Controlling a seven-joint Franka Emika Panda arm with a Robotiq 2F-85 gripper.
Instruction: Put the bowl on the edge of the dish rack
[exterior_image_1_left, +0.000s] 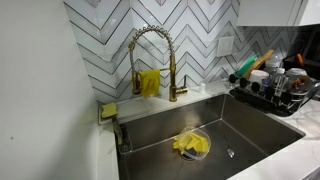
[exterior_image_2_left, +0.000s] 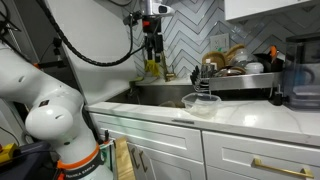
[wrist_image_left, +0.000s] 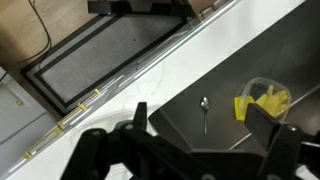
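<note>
The gripper (wrist_image_left: 190, 150) hangs wide above the sink (exterior_image_1_left: 200, 115), empty for the pickup. The bowl (exterior_image_2_left: 201, 103) sits on the counter (exterior_image_2_left: 250, 116), seemingly near the dish rack (exterior_image_2_left: 245, 88).

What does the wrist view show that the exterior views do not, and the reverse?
Only the wrist view: the dark floor mat. Only the exterior views: the faucet and the dish rack. Both: the sink, the yellow cloth in the clear bowl, and the gripper, open in the wrist view.
</note>
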